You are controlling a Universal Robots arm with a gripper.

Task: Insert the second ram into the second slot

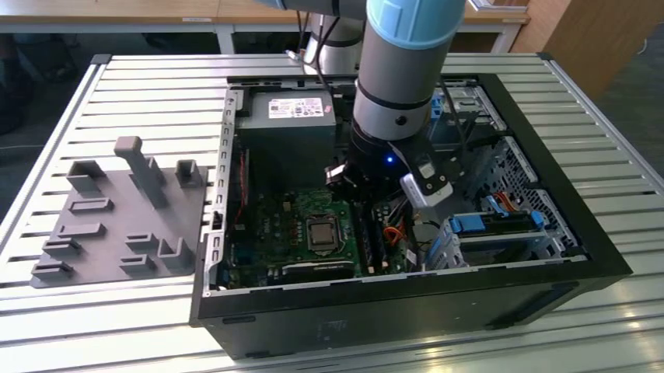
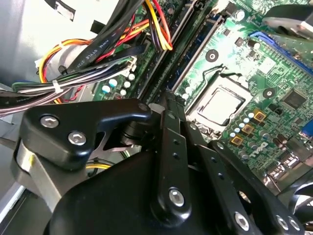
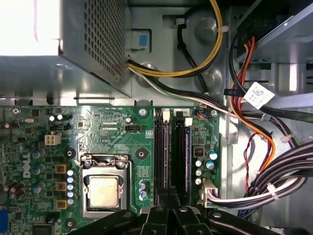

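Note:
My gripper [image 3: 168,193] is down inside the open computer case [image 1: 581,256], over the motherboard [image 3: 112,132] next to the bare processor socket [image 3: 103,188]. Its fingers [image 2: 171,110] are drawn together just above the second ram [image 3: 165,156], a thin dark stick. The stick runs along the second slot, the one nearer the socket. Another dark-blue stick [image 3: 187,156] stands in the neighbouring slot on the cable side. White latches [image 3: 165,113] show at the slots' far ends. In the exterior view the arm's wrist [image 1: 389,155] hides the fingers and much of the slots.
Black, orange and yellow cable bundles [image 3: 274,176] hang close beside the slots. The grey power supply [image 1: 285,116] fills the case's back corner. Blue drive-bay brackets [image 1: 493,225] sit at the exterior view's right. A grey fixture block [image 1: 120,214] lies on the slatted table at the left.

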